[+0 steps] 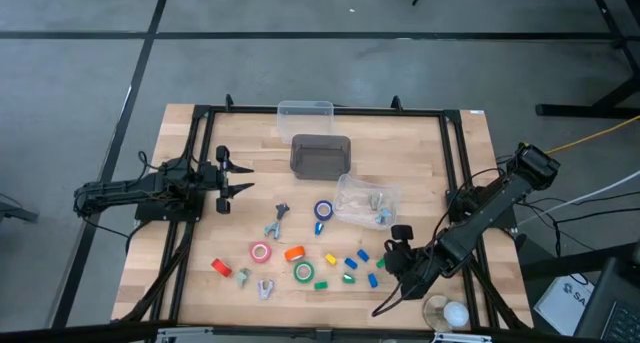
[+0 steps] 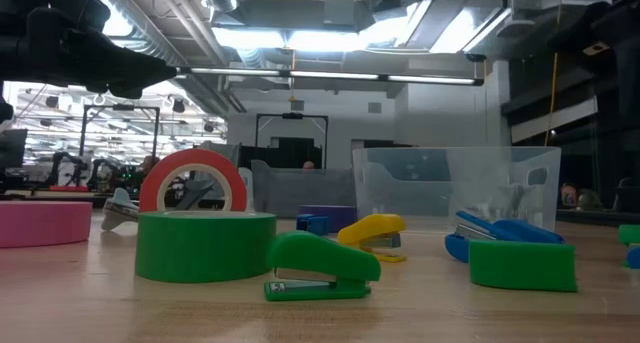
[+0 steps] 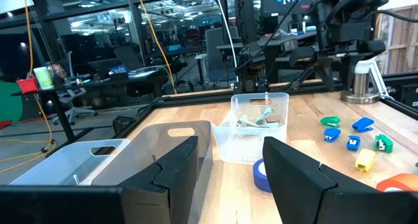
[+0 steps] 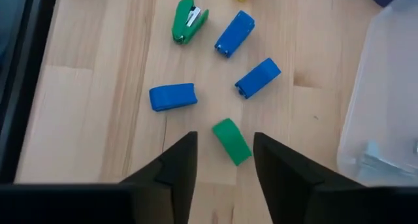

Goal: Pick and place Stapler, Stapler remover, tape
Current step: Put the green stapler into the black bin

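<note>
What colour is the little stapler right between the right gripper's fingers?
Green. The stapler lies on the table between the right gripper's open fingers, clearest in the right wrist view.

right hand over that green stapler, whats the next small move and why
Probably lower straight down and close on the green stapler. The right hand is open, and in its wrist view the stapler lies on the table between the fingertips, not yet gripped. The nearest blue stapler lies apart from it, so there seems to be room to descend. The left hand waits open on the table's far side.

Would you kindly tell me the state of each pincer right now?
Left pincer: open, holding nothing, near the bins.
Right pincer: open, empty, hanging over a green stapler.
</note>
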